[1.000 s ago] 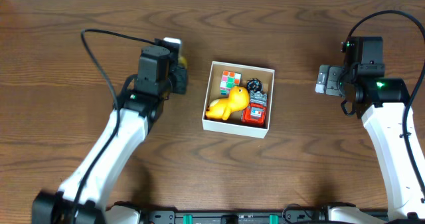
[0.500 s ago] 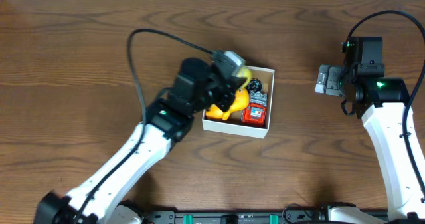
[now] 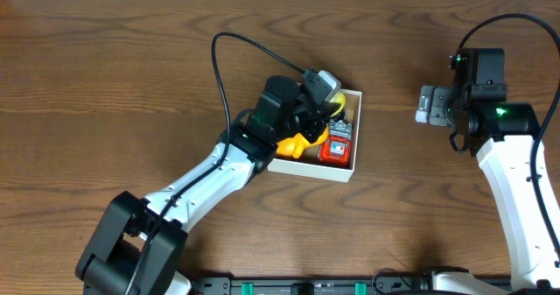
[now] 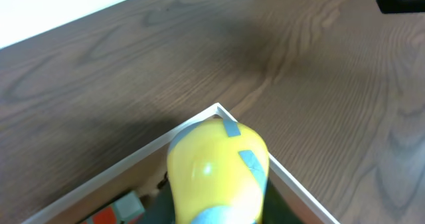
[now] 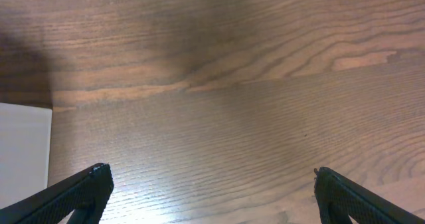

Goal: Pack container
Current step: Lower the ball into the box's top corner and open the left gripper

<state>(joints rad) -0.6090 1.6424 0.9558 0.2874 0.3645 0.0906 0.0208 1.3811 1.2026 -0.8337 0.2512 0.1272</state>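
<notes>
I log, nearest first: the container (image 3: 308,169) sits mid-table and holds a red toy (image 3: 338,148) beside a yellow figure (image 3: 292,143). Above its far corner, the left gripper (image 3: 329,101) pinches a rounded yellow toy (image 4: 216,167). Well right of the container, the right gripper (image 5: 211,184) has its fingers spread wide over the wooden table (image 3: 105,67).

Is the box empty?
No. The container holds a red toy and an orange toy; the left gripper holds a yellow toy over it.

Even light, soft shadows, pale glare on table (image 5: 143,181) — left wrist view a little blurry
</notes>
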